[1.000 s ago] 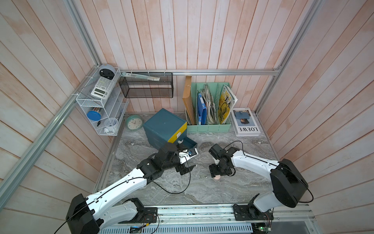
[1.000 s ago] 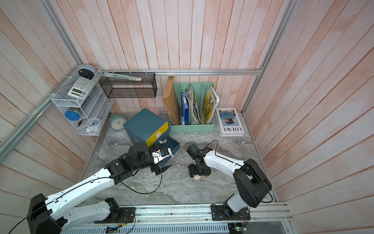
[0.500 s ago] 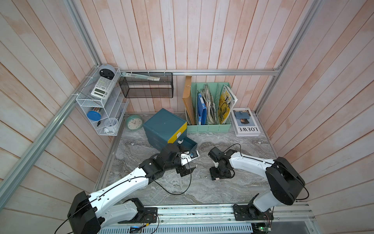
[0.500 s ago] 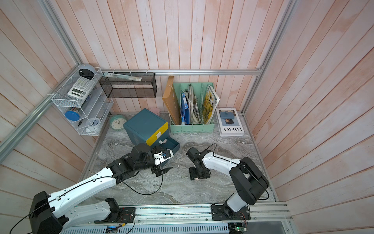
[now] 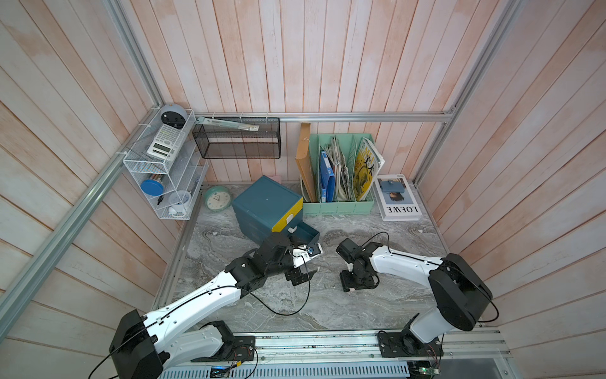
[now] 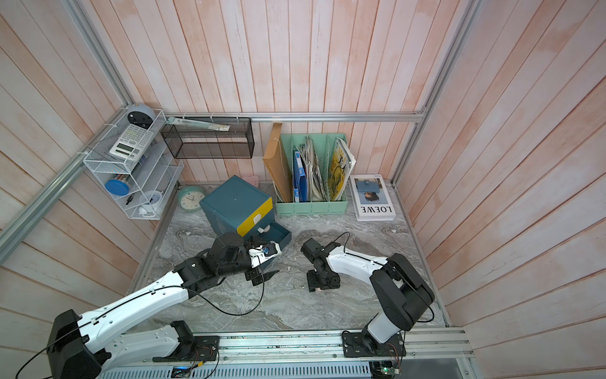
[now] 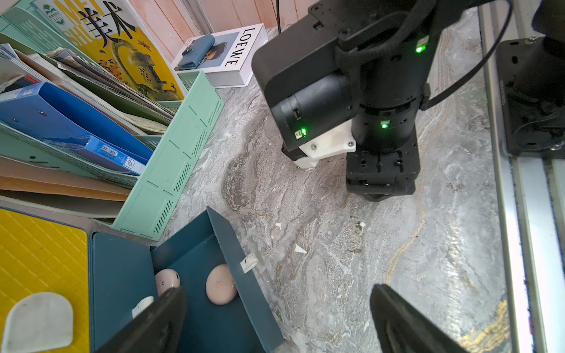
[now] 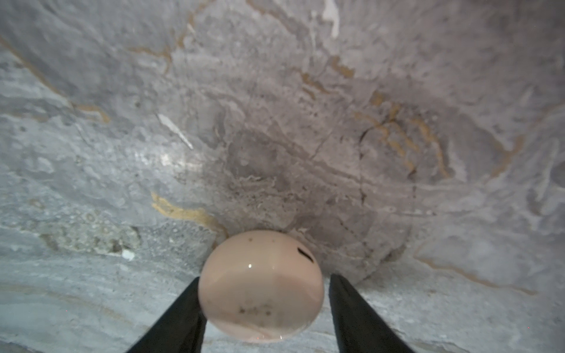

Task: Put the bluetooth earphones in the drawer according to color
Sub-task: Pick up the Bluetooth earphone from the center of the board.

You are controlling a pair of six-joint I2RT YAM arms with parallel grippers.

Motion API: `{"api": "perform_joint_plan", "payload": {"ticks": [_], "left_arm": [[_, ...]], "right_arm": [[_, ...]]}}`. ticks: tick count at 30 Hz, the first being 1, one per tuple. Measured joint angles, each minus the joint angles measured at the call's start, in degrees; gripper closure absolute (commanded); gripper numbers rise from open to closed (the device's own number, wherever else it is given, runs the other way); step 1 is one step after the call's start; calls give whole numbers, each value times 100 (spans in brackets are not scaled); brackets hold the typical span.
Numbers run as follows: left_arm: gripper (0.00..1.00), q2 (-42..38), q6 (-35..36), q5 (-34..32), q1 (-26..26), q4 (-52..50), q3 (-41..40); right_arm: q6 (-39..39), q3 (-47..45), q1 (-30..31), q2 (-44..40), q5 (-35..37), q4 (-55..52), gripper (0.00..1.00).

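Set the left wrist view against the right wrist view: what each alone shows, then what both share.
Left wrist alone: the open drawer holding two pale pink cases, the mint file rack, the LOEWE book. Right wrist alone: another pale pink case on the marble table, between the fingers of the right end effector. Both: the marble table.

Soft, even light is filling both top views; glare is streaking part of the tabletop (image 7: pixel 458 244) in the left wrist view; right wrist edges are blurring.
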Motion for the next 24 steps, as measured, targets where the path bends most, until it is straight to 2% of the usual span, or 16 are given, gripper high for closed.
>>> {"api": "perform_joint_plan", "payload": {"ticks": [7,13,17,23,24], "left_arm": [[0,0,0,-68,0,2,0],[0,0,0,-118,0,4,0],[0,-2,0,-203,0,11,0],[0,-76,-24,-258,59,68,-11],[0,-103,-46,-256,96,81,-11]], "right_arm": [[44,-2,-2,0,94,26,41],[70,-2,0,-11,127,39,53],[81,-63,-2,-144,271,214,70],[81,-74,-2,-750,588,367,100],[81,-74,-2,-852,638,396,100]]}}
